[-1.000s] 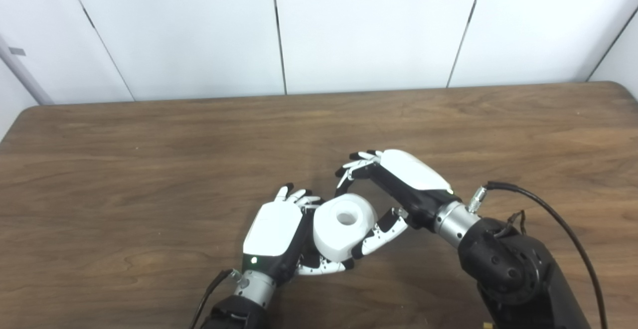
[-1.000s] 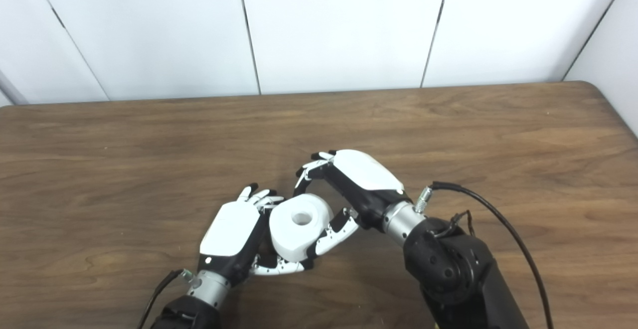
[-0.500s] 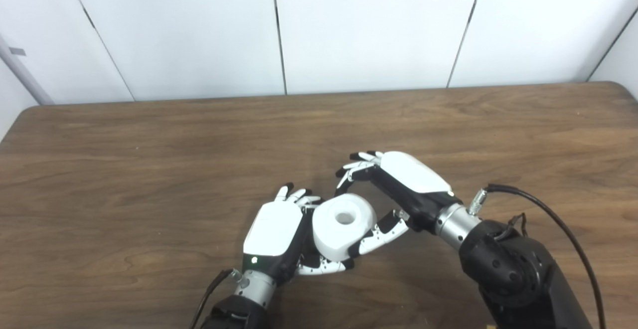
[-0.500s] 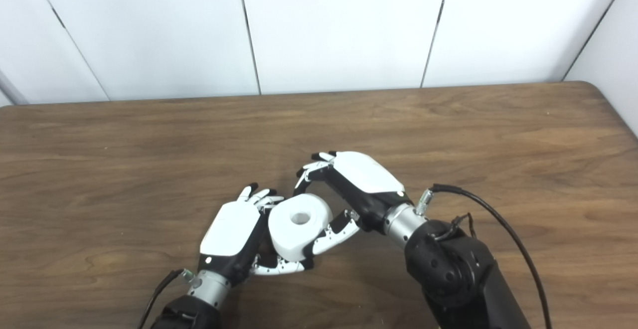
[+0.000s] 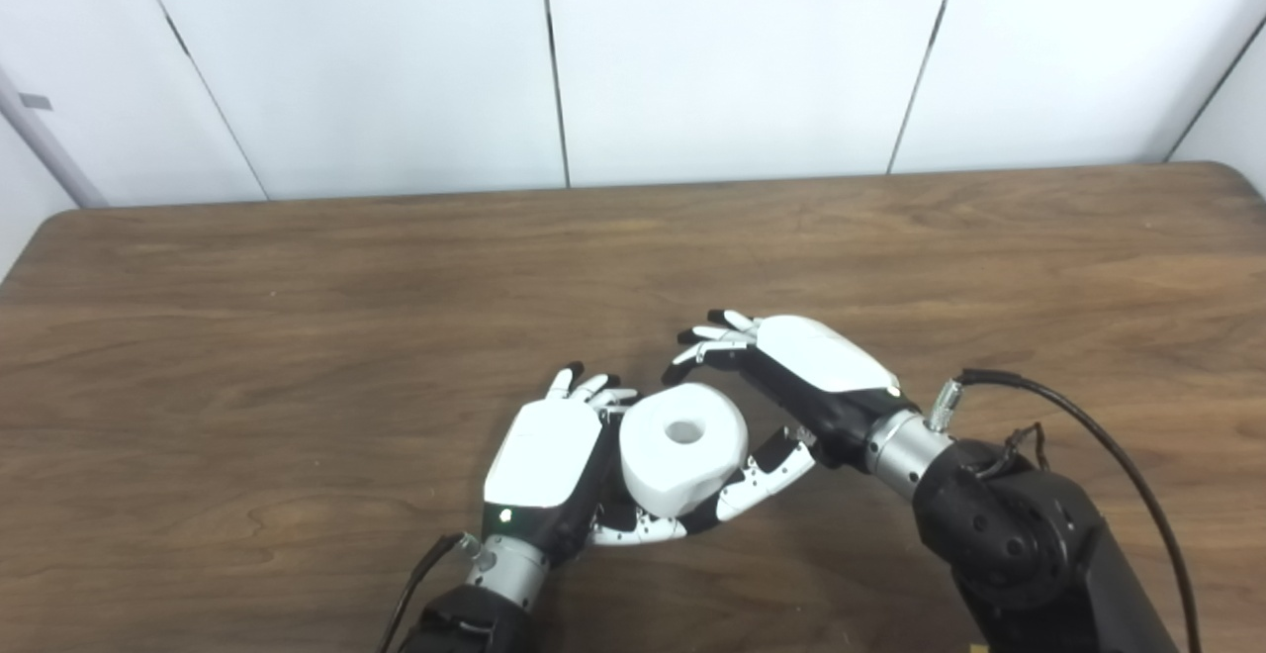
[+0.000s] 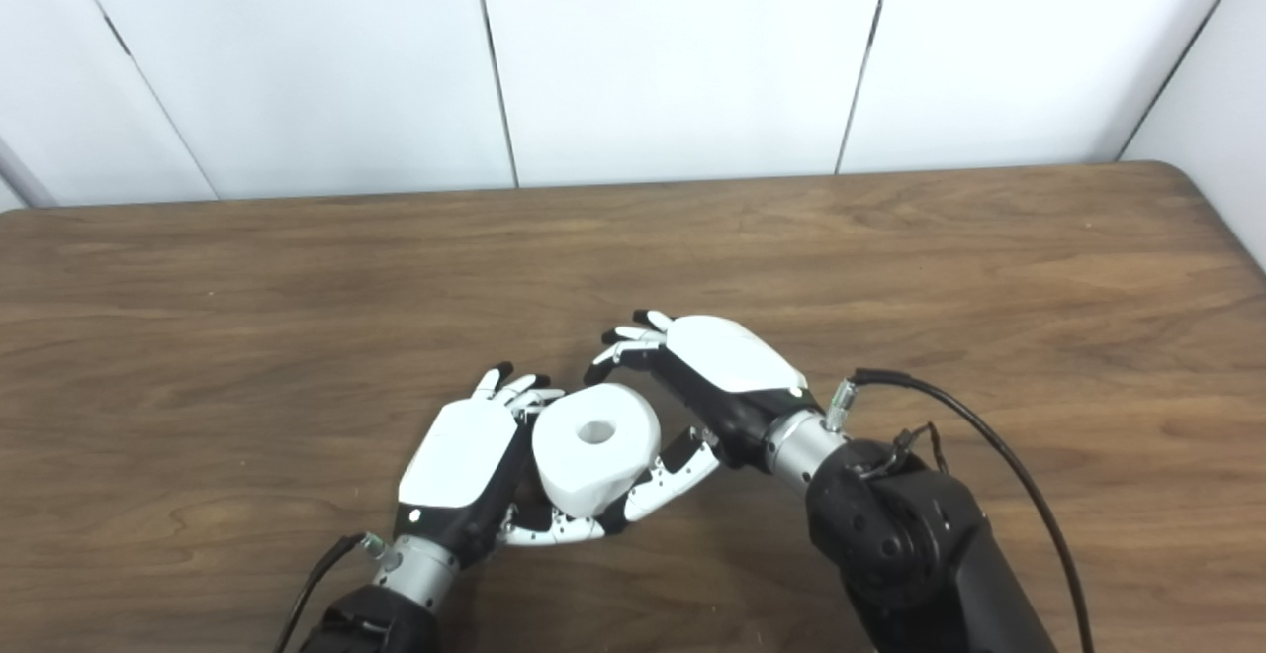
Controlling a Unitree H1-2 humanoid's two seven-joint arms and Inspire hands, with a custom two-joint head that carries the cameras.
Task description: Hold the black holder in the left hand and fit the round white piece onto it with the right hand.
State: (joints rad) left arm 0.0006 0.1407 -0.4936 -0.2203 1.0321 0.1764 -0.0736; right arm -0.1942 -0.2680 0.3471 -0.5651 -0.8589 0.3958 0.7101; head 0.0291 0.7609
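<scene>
Desk lies bare all round, plenty of room. Right hand sits at three o'clock of the round white piece, fingers spread, gripping nothing. Left hand at nine cups the piece, presumably steadying it; black holder hidden beneath.

brown wood-grain bench, rounded corners at the far left and far right. behind it a white panelled wall with thin dark seams between the panels. a grey slanted bar leans at the far left.
</scene>
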